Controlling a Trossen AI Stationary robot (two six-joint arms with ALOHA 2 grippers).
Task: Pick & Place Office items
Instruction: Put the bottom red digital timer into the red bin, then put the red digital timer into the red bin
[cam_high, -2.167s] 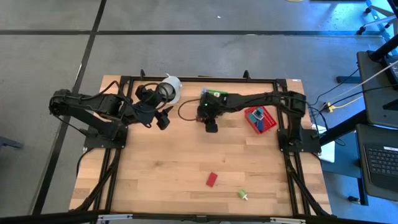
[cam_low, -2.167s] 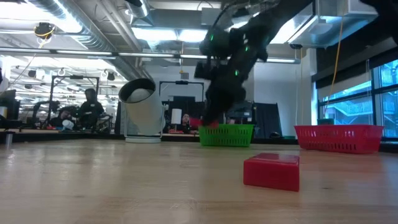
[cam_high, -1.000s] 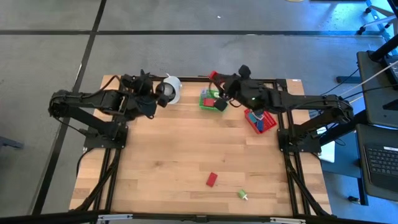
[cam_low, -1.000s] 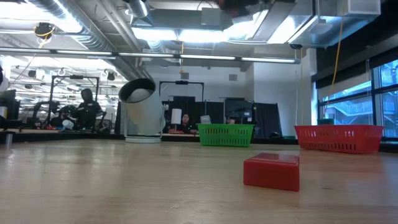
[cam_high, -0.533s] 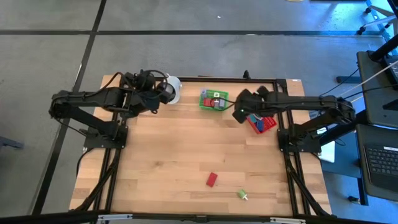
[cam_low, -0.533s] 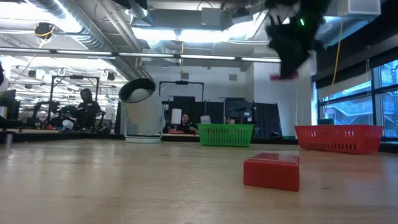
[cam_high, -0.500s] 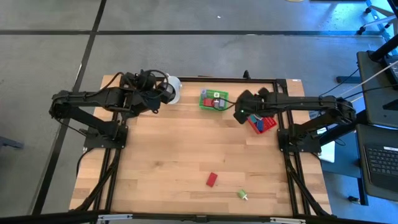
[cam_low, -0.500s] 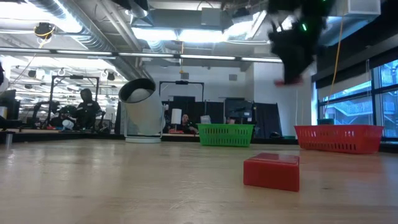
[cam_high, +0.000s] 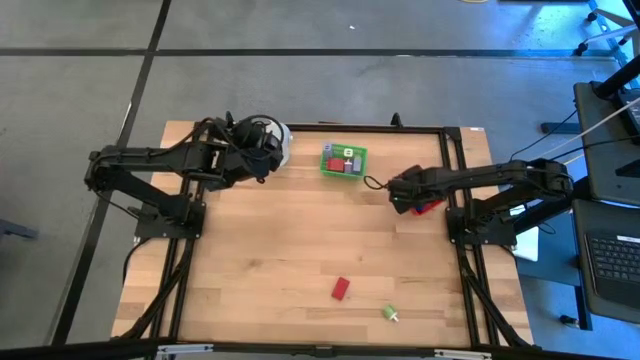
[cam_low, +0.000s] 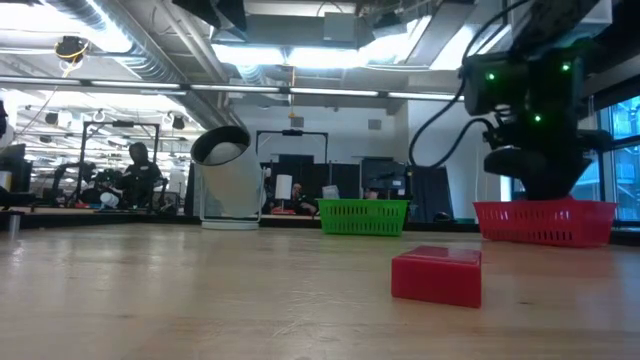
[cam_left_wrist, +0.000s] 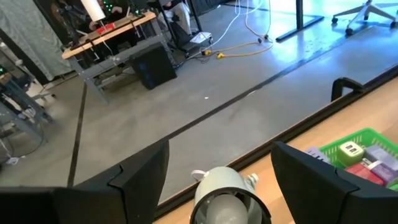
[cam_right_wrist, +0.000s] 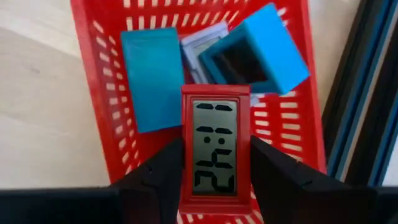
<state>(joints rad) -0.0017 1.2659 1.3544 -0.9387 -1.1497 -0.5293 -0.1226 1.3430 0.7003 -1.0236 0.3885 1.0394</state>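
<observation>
**A:** Start on the left. What is your left gripper (cam_high: 262, 150) doing?

**B:** It waits at the far left of the table with its fingers (cam_left_wrist: 142, 177) spread wide and nothing between them, nosing at the white roll (cam_left_wrist: 229, 198). The green basket (cam_high: 343, 160) sits off at its 3 o'clock.

**A:** And the loose pieces near the front edge?

**B:** A red block (cam_high: 341, 288) and a small green piece (cam_high: 389, 313) lie well apart from both my arms, toward 6 o'clock on the table.

**A:** Now the right side.

**B:** My right gripper (cam_right_wrist: 216, 180) is clamped on a red clock (cam_right_wrist: 216, 146), one finger on each long side. Its long axis runs straight out from my jaws, the display facing my wrist camera.

**A:** Where does it sit relative to its target?

**B:** Directly over the red basket (cam_right_wrist: 103, 81), roughly mid-basket. Beyond its far end lie a flat blue block (cam_right_wrist: 151, 78) at 11 o'clock and a hollow blue box (cam_right_wrist: 254, 53) at 1 o'clock. My right arm is plainly the nearer one, so I judge the release needs only a short drop into the free space.
</observation>
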